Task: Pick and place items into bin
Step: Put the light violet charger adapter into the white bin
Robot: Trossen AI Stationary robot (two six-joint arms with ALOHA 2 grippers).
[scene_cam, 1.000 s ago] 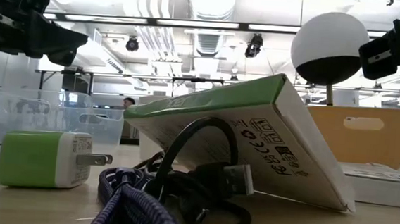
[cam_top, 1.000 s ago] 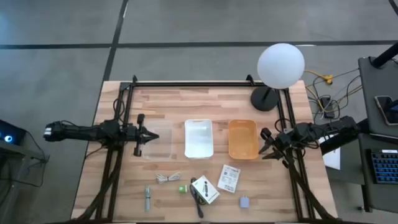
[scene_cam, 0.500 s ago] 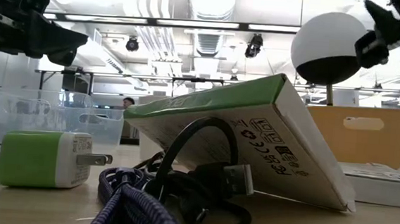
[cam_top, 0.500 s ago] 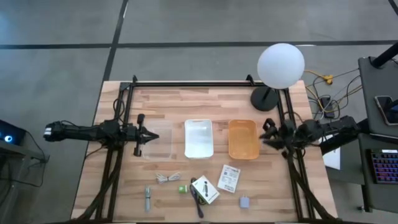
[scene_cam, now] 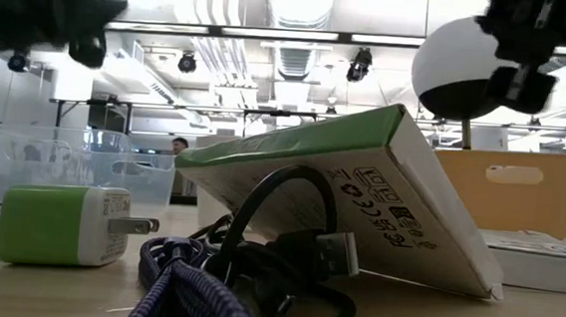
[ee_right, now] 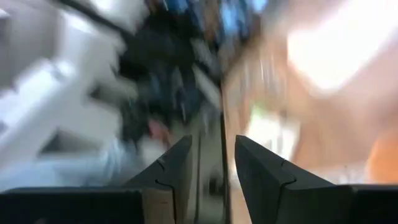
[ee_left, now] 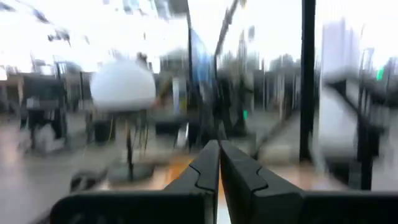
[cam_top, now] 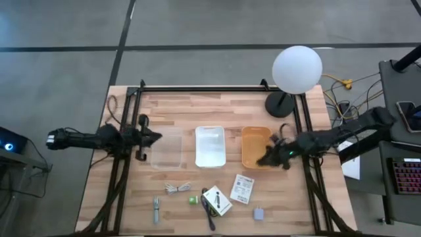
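Near the table's front edge in the high view lie a pale string bundle [cam_top: 176, 188], a grey metal stick [cam_top: 156, 209], a tiny green piece [cam_top: 193, 199], a white box [cam_top: 217, 200] leaning on a black cable [cam_top: 209, 214], a printed card [cam_top: 242, 189] and a grey cube [cam_top: 259, 213]. In the low view the green piece [scene_cam: 54, 224] is a plug, beside the cable [scene_cam: 255, 276] and box [scene_cam: 359, 209]. My left gripper [cam_top: 156, 137], shut [ee_left: 219, 163], hovers at the clear bin's left edge. My right gripper [cam_top: 264, 158], open [ee_right: 212, 155], is over the orange bin's near right corner.
Three bins stand in a row mid-table: clear [cam_top: 168, 153], white [cam_top: 210, 146], orange [cam_top: 254, 146]. A white globe lamp [cam_top: 297, 68] stands at the far right corner. A black frame [cam_top: 197, 89] borders the table. Bare wood lies between the bins and the items.
My right gripper has moved a little to the left, arriving over the orange bin's right side. My left gripper has risen a little and drawn slightly toward the far-left. The items have stayed put.
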